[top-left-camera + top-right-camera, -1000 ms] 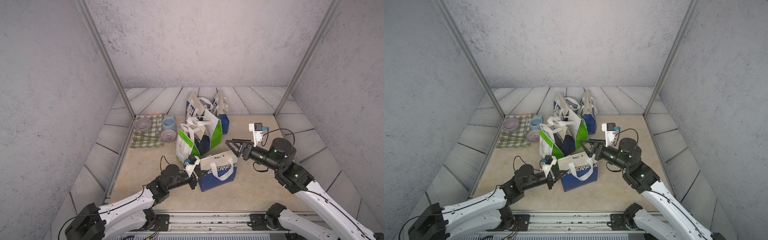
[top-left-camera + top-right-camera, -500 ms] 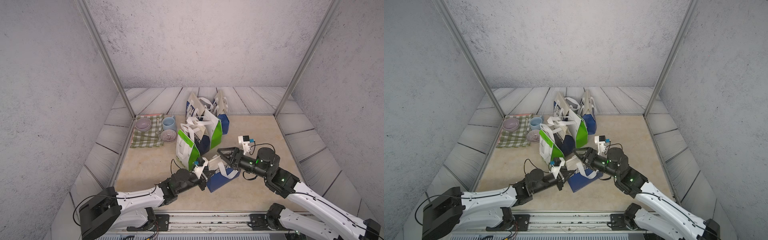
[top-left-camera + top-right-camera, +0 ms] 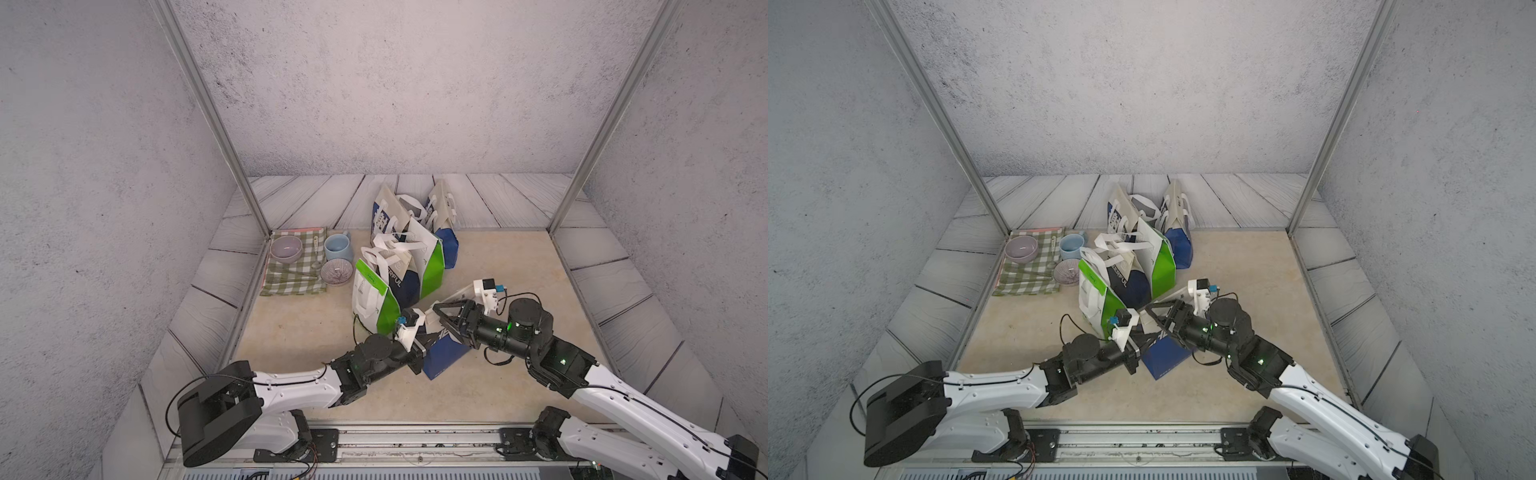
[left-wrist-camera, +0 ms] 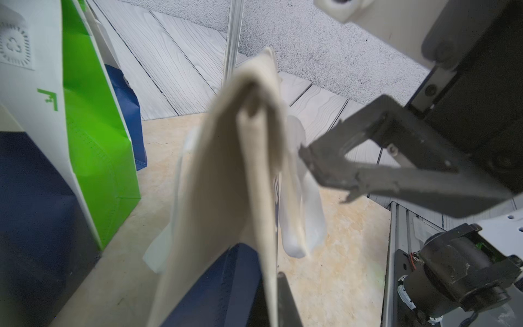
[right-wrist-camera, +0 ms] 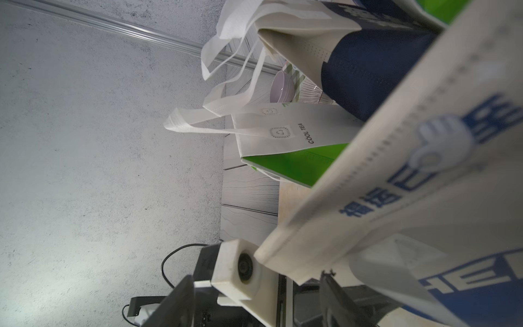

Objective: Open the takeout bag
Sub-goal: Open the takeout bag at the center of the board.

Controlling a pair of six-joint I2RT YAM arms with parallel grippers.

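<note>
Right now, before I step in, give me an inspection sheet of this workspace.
Surface: beige tabletop, no spills seen.
Job's things: blue-and-white takeout bag, tilted, mouth looks closed.
Clutter: green bags and blue bags standing behind; checked cloth with pink bowl; blue mug and patterned bowl at its edge.
Grippers: left gripper shut on the takeout bag's edge; right gripper open at its rim.
Cables: black cable loops at both wrists.
Surroundings: grey walls, metal posts, front rail.
</note>
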